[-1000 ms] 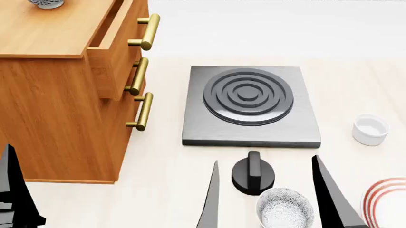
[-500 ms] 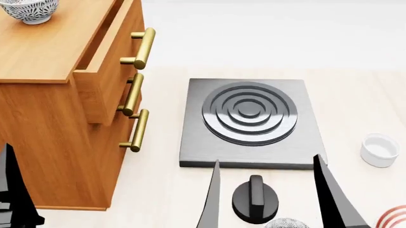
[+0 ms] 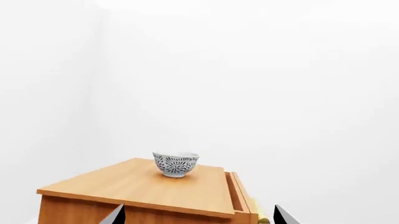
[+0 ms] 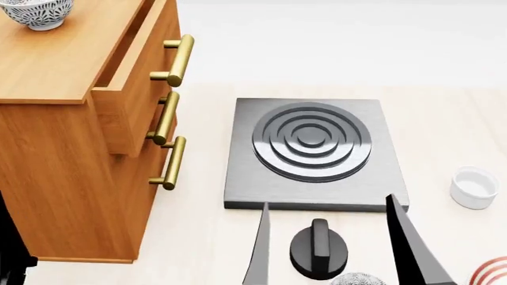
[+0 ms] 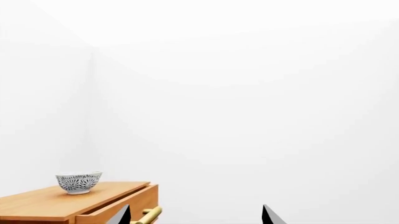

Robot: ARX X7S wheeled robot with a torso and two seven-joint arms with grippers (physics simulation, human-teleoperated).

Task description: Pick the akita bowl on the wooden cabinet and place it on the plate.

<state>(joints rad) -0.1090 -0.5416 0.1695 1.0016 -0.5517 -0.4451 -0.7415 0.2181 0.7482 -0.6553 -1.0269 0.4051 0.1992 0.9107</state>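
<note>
The akita bowl [image 4: 35,13], white with a dark blue pattern, stands upright at the far left of the wooden cabinet's [image 4: 71,148] top. Both wrist views show the akita bowl [image 3: 175,163] [image 5: 78,182] well ahead of the fingertips. My left gripper [image 3: 198,217] is open and empty, level with the cabinet's top edge. Only a dark sliver of the left arm [image 4: 8,261] shows in the head view. Open and empty too, my right gripper [image 4: 327,202] hovers near the stove's front edge. A small part of the red-ringed plate [image 4: 495,272] peeks in at the bottom right.
A grey stove plate [image 4: 313,151] with a black knob [image 4: 319,249] lies right of the cabinet. The cabinet's top drawer [image 4: 135,71] is pulled out a little. A small white cup [image 4: 474,187] sits at the right. A second patterned bowl's rim [image 4: 357,279] shows at the bottom edge.
The head view rose, bringing the cabinet top and bowl into sight and pushing the plate and second bowl almost out. My left arm moved further out of view at the left edge; the right fingers edged forward.
</note>
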